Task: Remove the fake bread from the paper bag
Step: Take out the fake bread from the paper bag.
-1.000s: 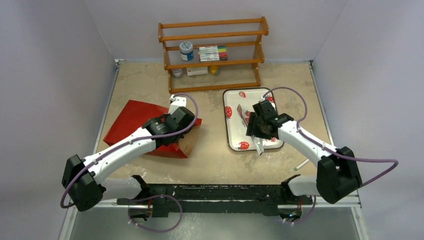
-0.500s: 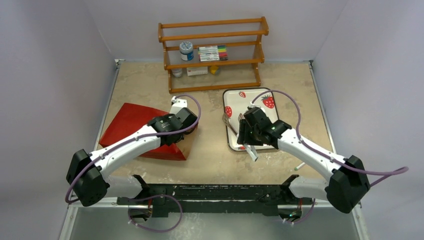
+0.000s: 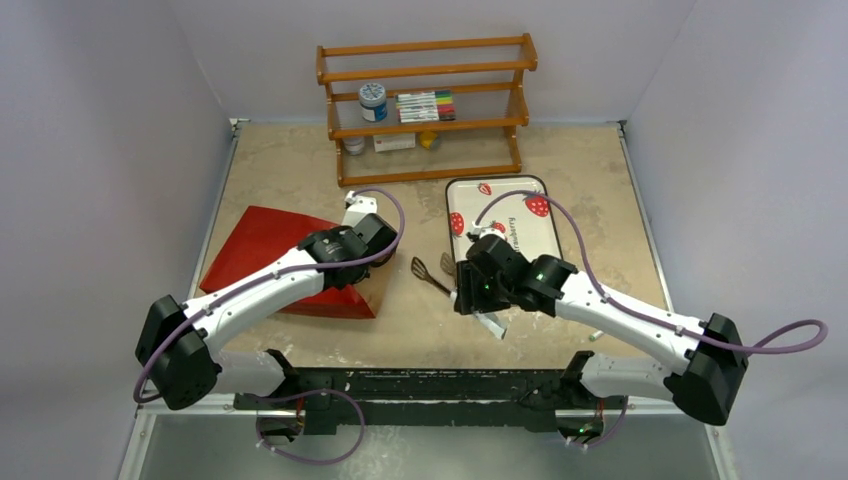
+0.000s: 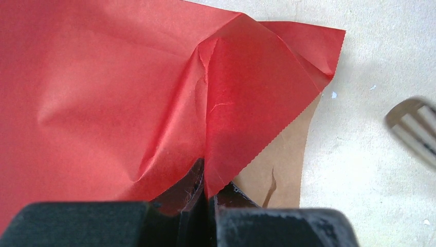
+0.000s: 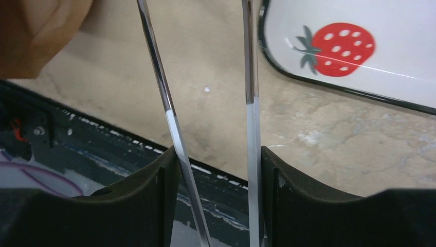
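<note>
The red paper bag [image 3: 265,245] lies on its side on the left. Its brown kraft mouth [image 3: 380,288] faces right. My left gripper [image 3: 368,250] is shut on a fold of the bag's red upper edge, seen close in the left wrist view [image 4: 208,198]. My right gripper [image 3: 472,296] holds metal tongs [image 3: 432,276], both arms of which pass between its fingers [image 5: 288,195]. The tong tips hang just right of the bag's mouth and show in the left wrist view [image 4: 411,128]. The bread is hidden.
A white strawberry-print tray [image 3: 530,235] lies right of centre and shows in the right wrist view [image 5: 401,46]. A wooden shelf [image 3: 425,110] with jars and markers stands at the back. A white pen [image 3: 603,331] lies near the front right edge.
My right arm has swung left off the tray, carrying the tongs toward the bag's mouth. The left gripper has kept its hold on the bag and shifted it slightly.
</note>
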